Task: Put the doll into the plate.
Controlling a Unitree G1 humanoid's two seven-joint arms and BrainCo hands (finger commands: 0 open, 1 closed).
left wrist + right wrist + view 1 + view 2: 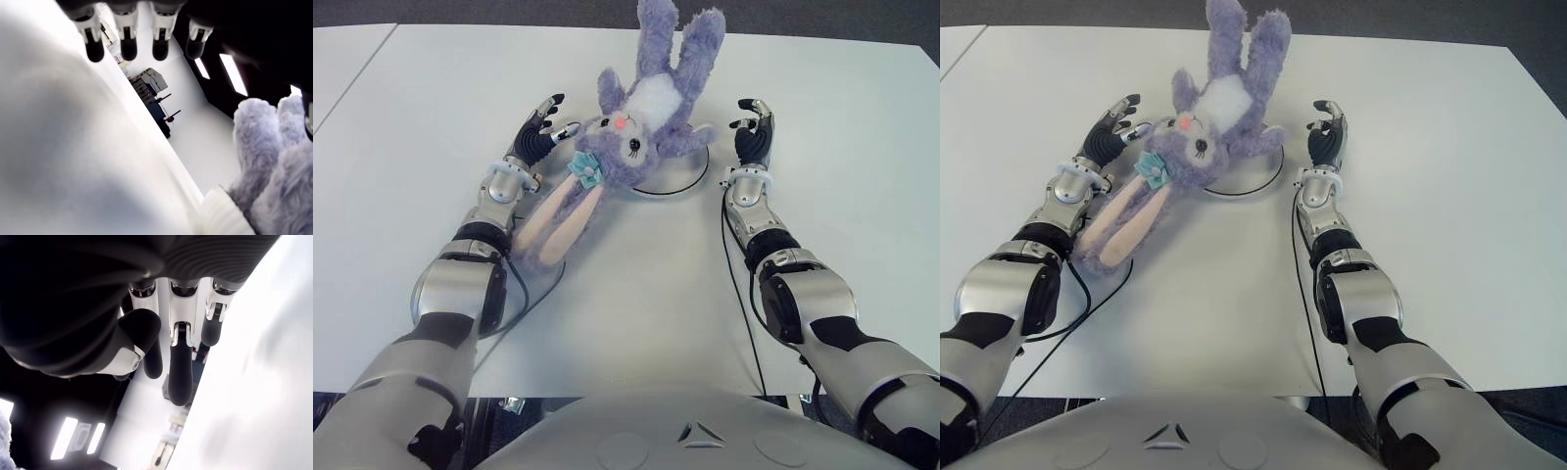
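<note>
The doll (641,116), a purple plush rabbit with a white belly, long pink-lined ears and a teal bow, lies on its back over a white plate (690,172). Its body covers most of the plate; its ears (558,220) trail off toward my left forearm. My left hand (540,127) shows just left of the doll's head, fingers spread and holding nothing. In the left wrist view the doll's fur (274,176) appears beside the straight fingers (128,41). My right hand (754,132) shows just right of the plate, fingers partly curled and empty (178,372).
The white table (636,304) spreads around the plate. Its far edge (803,37) runs behind the doll's feet. Black cables (736,274) run along both forearms.
</note>
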